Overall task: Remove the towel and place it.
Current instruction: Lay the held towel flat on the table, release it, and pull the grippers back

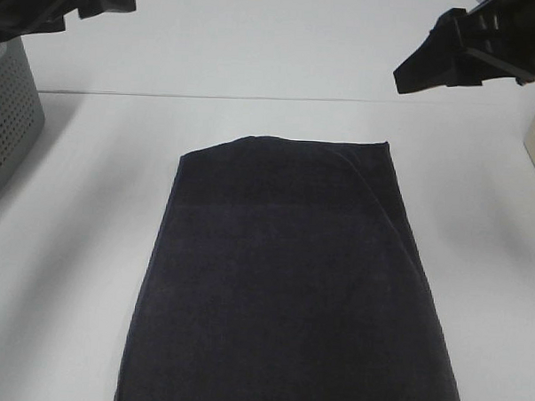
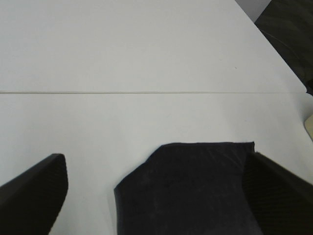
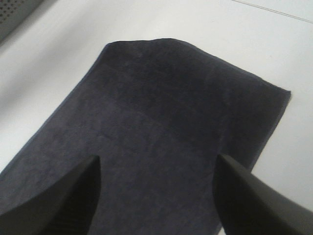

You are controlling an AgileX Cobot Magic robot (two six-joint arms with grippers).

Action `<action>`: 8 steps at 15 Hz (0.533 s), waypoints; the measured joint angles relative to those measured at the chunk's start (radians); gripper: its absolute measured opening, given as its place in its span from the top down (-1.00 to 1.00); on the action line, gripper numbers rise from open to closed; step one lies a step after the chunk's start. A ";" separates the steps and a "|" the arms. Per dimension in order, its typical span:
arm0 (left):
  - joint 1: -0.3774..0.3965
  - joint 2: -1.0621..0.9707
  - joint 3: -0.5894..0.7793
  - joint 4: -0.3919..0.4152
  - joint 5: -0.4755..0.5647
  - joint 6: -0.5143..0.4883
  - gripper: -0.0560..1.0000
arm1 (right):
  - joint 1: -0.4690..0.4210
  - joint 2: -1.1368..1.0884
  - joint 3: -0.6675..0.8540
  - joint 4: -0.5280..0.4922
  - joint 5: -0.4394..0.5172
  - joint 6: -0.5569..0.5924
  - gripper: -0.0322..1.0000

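left gripper (image 2: pixel 156 156) and right gripper (image 3: pixel 157 157): jaws spread wide, holding nothing. towel (image 1: pixel 291 281), dark navy terry, rectangular, lies flat from centre to bottom edge on smooth white table (image 1: pixel 78 263); perforated grey basket (image 1: pixel 9 118) at left edge.

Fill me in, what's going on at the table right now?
The dark towel lies spread flat on the white table, outside the grey perforated basket at the left edge. Neither arm is handling it. The left gripper and the right gripper hang raised over the towel's far end, jaws open and empty. One far corner of the towel looks folded in; otherwise it lies smooth.
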 joint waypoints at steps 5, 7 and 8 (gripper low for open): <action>0.008 0.225 -0.258 -0.001 -0.017 -0.016 -0.81 | -0.087 0.366 -0.395 -0.097 0.144 0.015 -0.30; 0.012 0.318 -0.349 -0.001 -0.026 -0.019 -0.81 | -0.089 0.519 -0.559 -0.128 0.178 0.004 -0.30; 0.020 0.360 -0.392 -0.001 -0.042 -0.019 -0.80 | -0.089 0.594 -0.634 -0.141 0.182 0.002 -0.30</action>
